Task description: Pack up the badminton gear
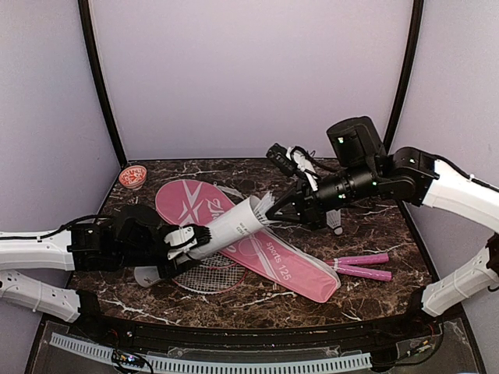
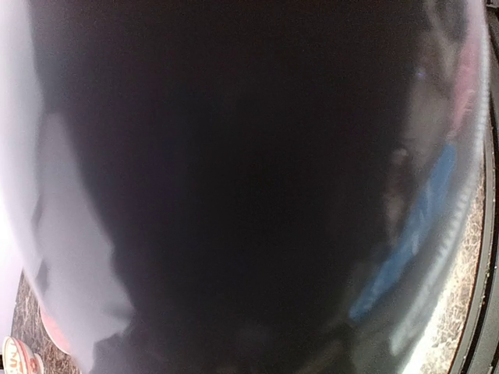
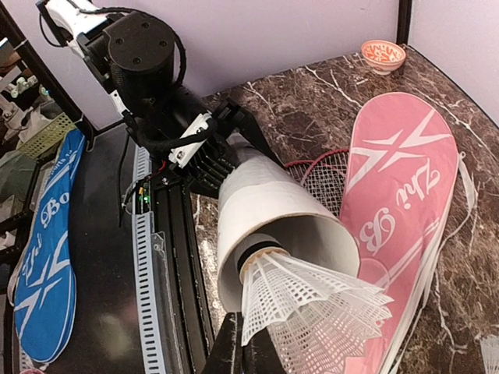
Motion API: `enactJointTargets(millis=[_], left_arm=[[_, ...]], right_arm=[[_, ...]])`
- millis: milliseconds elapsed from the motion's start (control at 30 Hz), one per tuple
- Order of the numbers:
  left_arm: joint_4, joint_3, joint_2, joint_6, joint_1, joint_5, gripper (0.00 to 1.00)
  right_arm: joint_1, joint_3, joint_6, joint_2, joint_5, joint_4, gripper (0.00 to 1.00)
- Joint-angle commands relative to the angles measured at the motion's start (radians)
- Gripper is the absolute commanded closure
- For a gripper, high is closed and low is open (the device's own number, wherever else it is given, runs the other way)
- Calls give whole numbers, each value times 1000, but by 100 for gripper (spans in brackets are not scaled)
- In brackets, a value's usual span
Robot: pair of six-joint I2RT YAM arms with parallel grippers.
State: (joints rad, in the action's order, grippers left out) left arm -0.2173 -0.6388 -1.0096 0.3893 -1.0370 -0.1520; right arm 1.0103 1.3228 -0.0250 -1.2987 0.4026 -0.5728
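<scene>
My left gripper (image 1: 189,240) is shut on the long white tube (image 1: 230,226) and holds it tilted above the pink bag (image 1: 288,265). The tube fills the left wrist view as a dark blur (image 2: 234,187). My right gripper (image 1: 282,210) is shut on the skirt of a white shuttlecock (image 3: 312,304). The shuttlecock's cork end sits in the tube's open mouth (image 3: 312,234). The right fingers (image 3: 230,351) show dark below the skirt. Another shuttlecock (image 1: 335,223) stands behind the right gripper. The rackets' red-framed heads (image 1: 204,276) lie partly under the bag, with the pink handles (image 1: 362,266) at the right. No red cap shows.
A small red-and-white bowl (image 1: 132,176) stands at the back left corner, and it also shows in the right wrist view (image 3: 382,54). A translucent piece (image 1: 145,275) lies by the left gripper. Beyond the table's near edge rail (image 3: 144,257), a blue bag (image 3: 43,257) lies below.
</scene>
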Motion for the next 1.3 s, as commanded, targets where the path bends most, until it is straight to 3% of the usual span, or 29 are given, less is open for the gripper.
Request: enactJointTargets(millis=[0, 67, 133, 200, 300, 433, 767, 1267], left_arm=[[48, -18, 32, 4, -5, 16, 62], [46, -19, 32, 5, -5, 17, 62], [45, -19, 37, 4, -5, 18, 62], [49, -16, 40, 5, -5, 22, 62], [50, -16, 40, 6, -5, 26, 62], [52, -19, 36, 10, -5, 29, 62], [57, -28, 17, 10, -4, 37, 61], [71, -20, 31, 12, -5, 40, 61]], right_arm=[[10, -14, -42, -23, 120, 110, 98], [10, -11, -48, -42, 158, 115, 86], [10, -11, -50, -51, 178, 116, 65], [10, -13, -45, -51, 193, 116, 51], [10, -7, -32, -56, 202, 99, 37], [23, 14, -1, -85, 178, 52, 26], [63, 36, 22, -167, 141, 43, 19], [66, -32, -99, -229, 334, 240, 8]])
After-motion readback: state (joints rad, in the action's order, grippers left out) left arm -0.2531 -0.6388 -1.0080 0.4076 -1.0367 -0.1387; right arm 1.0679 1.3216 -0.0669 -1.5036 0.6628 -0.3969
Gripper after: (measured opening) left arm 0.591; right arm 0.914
